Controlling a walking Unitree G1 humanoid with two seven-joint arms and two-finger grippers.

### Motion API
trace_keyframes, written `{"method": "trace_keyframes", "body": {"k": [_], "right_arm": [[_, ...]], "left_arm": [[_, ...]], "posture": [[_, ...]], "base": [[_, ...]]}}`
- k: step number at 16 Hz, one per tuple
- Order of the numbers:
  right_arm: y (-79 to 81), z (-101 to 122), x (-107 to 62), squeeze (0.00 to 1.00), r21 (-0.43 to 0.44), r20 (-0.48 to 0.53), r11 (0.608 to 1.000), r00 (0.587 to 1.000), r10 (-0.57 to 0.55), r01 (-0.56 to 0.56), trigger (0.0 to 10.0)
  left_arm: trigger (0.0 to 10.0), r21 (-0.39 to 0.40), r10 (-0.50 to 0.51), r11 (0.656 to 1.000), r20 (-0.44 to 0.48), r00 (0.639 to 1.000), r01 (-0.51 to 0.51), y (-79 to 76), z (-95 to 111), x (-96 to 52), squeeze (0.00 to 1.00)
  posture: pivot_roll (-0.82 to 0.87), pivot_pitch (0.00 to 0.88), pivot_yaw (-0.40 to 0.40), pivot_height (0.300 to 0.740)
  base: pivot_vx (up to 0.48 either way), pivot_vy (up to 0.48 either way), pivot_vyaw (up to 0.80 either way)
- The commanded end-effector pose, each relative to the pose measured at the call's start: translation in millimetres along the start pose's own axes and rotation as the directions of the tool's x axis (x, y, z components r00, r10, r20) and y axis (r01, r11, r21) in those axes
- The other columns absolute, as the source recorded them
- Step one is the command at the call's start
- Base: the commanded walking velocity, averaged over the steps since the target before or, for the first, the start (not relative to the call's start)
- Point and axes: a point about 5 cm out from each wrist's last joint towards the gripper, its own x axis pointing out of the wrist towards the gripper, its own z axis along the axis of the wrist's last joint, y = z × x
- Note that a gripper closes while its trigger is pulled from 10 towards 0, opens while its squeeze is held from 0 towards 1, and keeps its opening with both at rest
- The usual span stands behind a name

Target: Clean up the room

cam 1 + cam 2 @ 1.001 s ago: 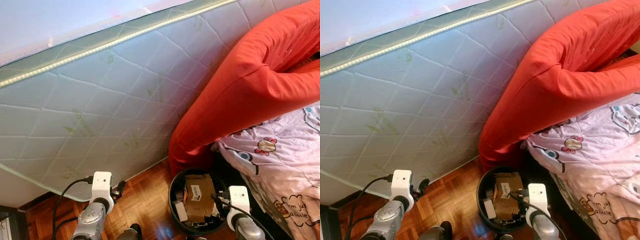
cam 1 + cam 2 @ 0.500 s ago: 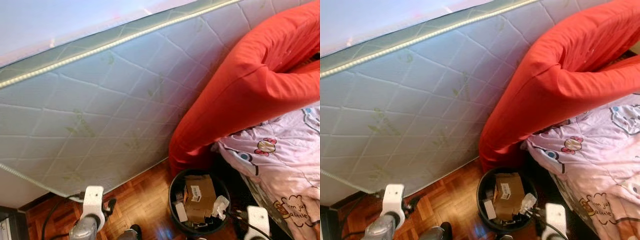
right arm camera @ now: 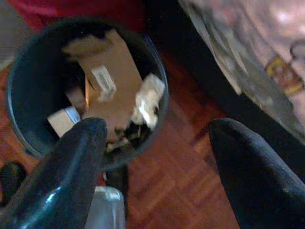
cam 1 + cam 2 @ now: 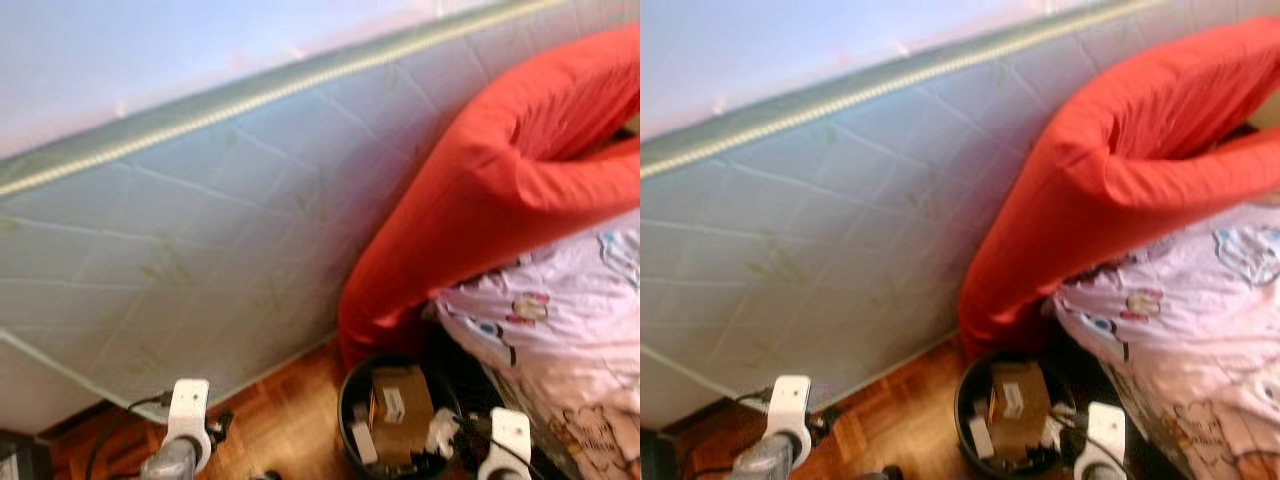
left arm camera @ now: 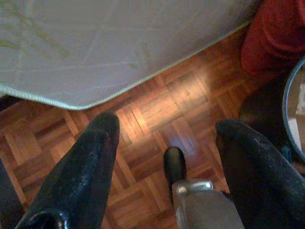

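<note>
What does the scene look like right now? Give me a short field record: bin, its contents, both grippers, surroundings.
bin: black round waste bin on parquet floor, beside the red bedding
contents: brown cardboard piece, crumpled white paper, small white box
right gripper: open, empty, above the bin's rim
left gripper: open, empty, over bare floor
surroundings: quilted mattress leaning on edge; patterned pink quilt to the right

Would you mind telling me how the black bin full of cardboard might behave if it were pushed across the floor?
The black bin likely slides easily on the smooth parquet floor. Its cardboard looks light, so it might tip if pushed high. The loose crumpled paper near the rim could spill.
</note>
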Motion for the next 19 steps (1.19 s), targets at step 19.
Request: {"method": "trace_keyframes", "body": {"k": [19], "right_arm": [[-3.2,-30.8,-9.1,0.0,-0.044,-0.097,0.998,0.995,0.035,-0.04,10.0]], "left_arm": [[10.0,-0.03,0.008,0.999,-0.149,0.989,-0.012,-4.5,-43.5,-13.6,0.0]], "posture": [[0.04,0.064,-0.009,0.74]], "base": [[0.0,0.0,0.0]]}}
